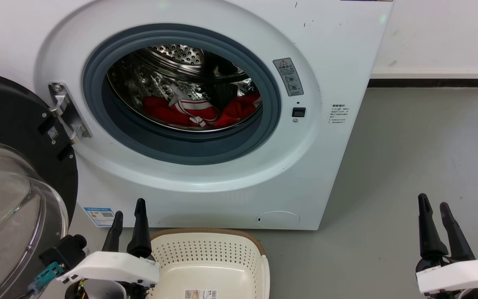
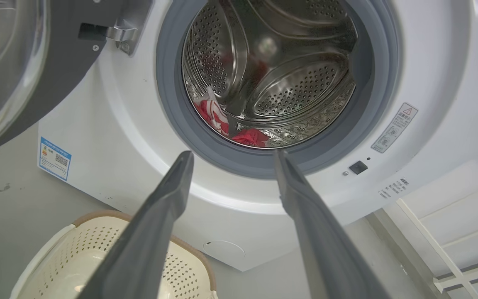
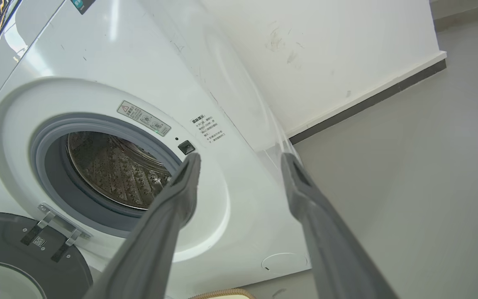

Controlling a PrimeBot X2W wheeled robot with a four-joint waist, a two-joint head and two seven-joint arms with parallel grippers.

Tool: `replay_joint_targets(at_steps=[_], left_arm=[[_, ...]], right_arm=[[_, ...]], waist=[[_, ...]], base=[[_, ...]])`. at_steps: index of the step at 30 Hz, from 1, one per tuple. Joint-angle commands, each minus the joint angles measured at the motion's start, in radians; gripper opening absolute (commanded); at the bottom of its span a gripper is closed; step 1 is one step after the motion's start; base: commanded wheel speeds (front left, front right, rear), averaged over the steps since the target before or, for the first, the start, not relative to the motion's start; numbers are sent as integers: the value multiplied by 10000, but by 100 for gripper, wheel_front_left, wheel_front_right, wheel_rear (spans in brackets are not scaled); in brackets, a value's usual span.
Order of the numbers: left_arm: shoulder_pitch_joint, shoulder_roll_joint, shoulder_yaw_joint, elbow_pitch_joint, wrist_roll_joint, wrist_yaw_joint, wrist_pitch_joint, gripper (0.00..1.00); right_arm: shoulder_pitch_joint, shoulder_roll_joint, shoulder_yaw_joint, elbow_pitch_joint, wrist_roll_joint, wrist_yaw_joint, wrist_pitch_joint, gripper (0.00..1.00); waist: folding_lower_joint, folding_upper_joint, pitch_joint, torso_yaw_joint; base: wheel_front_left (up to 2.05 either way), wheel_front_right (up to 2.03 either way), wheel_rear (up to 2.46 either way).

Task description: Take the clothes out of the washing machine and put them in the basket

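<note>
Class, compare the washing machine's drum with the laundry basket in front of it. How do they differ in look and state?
The drum is shiny steel; the laundry basket is cream plastic with a brown rim. The drum holds red-and-white clothes; the basket's visible part holds none. The drum opens to the front, the basket upward. Both have perforated walls.

Everything is lit brightly and evenly, and only soft shadows are cast on the grey floor [image 1: 409, 145]. Glints are seen on the steel drum [image 1: 172, 54], and pale reflections on the glass door [image 1: 6, 207]. In both wrist views straight edges are bent by the wide lens, and the near fingers [image 2: 152, 232] are rendered out of focus.
</note>
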Motion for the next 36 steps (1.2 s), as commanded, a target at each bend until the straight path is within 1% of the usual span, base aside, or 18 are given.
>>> replay_joint_targets(at_steps=[1,12,13,22,30,36], left_arm=[[27,68,-94,-193,484,90,-132,100],[122,295,-468,-338,1897,521,-457,100],[122,295,-468,-338,1897,521,-457,100],[247,401,-701,-477,2801,831,-687,100],[330,403,-784,-646,3497,926,-889,100],[420,349,-781,-745,3979,919,-1018,100]], right_arm=[[44,6,26,-259,-479,0,-142,100],[265,9,52,-545,-2132,0,-458,100],[265,9,52,-545,-2132,0,-458,100],[471,11,66,-787,-3315,0,-698,100],[620,13,69,-957,-4212,0,-884,100],[742,14,81,-1130,-4798,0,-1038,100]], waist=[[-2,0,6,-10],[-2,0,19,-34],[-2,0,19,-34],[-2,0,32,-29],[-2,0,43,-28],[-2,0,50,-19]], base=[[0,0,0],[0,0,0],[0,0,0],[0,0,0],[0,0,0],[0,0,0]])
